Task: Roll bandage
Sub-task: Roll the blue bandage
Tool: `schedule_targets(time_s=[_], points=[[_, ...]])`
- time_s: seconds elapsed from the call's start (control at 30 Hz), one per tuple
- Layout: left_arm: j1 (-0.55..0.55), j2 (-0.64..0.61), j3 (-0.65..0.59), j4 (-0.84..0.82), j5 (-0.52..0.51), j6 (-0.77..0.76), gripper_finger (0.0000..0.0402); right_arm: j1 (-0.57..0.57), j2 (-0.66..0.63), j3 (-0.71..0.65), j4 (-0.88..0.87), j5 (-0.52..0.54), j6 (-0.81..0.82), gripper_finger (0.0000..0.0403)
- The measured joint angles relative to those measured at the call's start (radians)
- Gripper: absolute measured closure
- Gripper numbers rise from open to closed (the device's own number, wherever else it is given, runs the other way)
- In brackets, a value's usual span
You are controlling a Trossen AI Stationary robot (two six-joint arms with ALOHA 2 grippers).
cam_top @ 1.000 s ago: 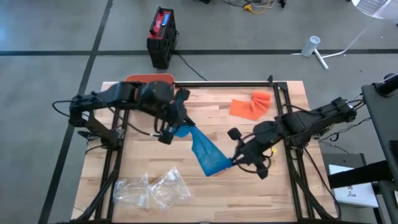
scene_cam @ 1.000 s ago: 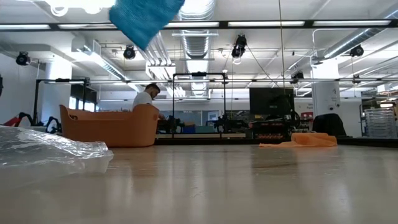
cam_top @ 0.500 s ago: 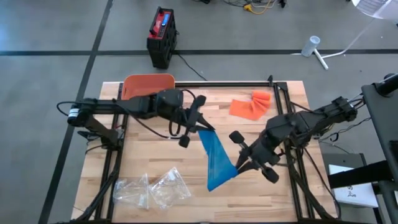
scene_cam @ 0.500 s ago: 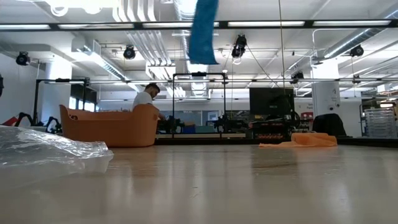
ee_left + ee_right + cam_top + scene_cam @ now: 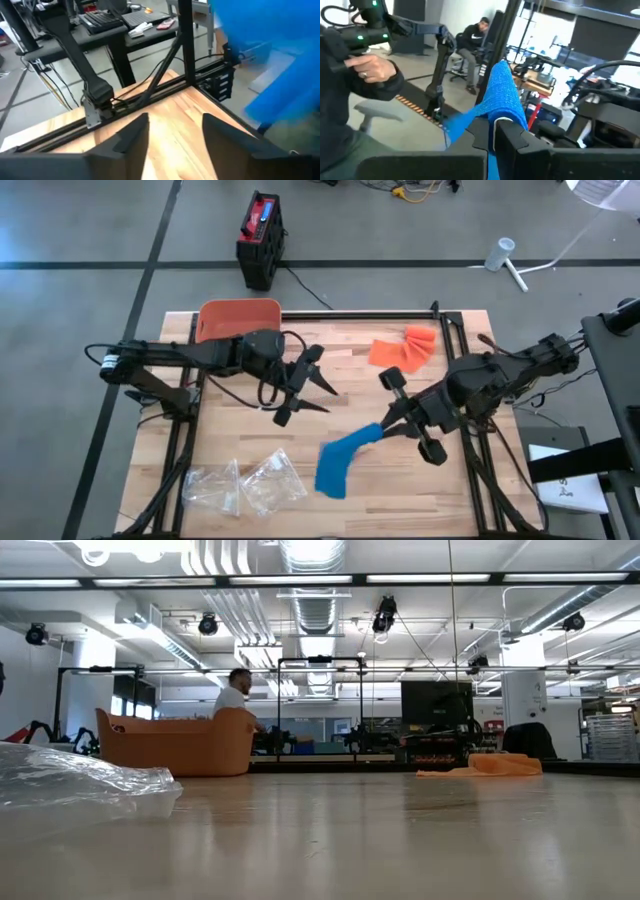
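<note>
The blue bandage (image 5: 338,462) is a loose strip over the table's near middle. My right gripper (image 5: 384,430) is shut on its right end, and the strip trails toward the near left. The low view does not show it. My left gripper (image 5: 314,385) stands open over the table's middle left, apart from the bandage, with nothing between its fingers (image 5: 131,136). In the left wrist view the bandage (image 5: 280,60) shows as a blur off to one side. My right gripper pinches one end of the bandage (image 5: 501,111) between its two fingers. The fingers point slanting toward the table's left. The rest of the strip (image 5: 332,472) trails slack from the fingers toward the near left. Whether its free end touches the table I cannot tell.
An orange basket (image 5: 238,318) stands at the far left edge and an orange cloth (image 5: 405,348) lies at the far right. Clear plastic bags (image 5: 245,485) lie at the near left. A black frame (image 5: 360,313) runs along the far edge. People (image 5: 475,35) are beyond the table.
My left gripper has opened and let go of the bandage's upper end, shifting a little toward the table's middle. The bandage, held stretched between both grippers before, has dropped and now trails slack from my right gripper, which has shifted a little toward the right edge.
</note>
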Motion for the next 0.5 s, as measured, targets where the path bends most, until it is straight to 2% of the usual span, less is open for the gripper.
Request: schedule_targets(time_s=[0.13,0.2,0.4,0.5], points=[[-0.008,-0.068,-0.003,-0.08,-0.096,-0.007,0.0185,0.0,-0.013,0.0,-0.003,0.033,0.025,0.04],[-0.009,-0.107,-0.023,-0.069,-0.104,-0.026,0.018,0.0,-0.015,0.0,-0.007,0.061,0.036,0.04],[-0.053,-0.201,-0.215,0.178,-0.103,-0.067,0.0188,-0.008,-0.026,0.0,-0.009,0.173,0.05,0.04],[-0.07,-0.24,-0.353,0.424,-0.103,-0.093,0.0189,-0.021,-0.029,-0.007,-0.01,0.192,0.055,0.04]])
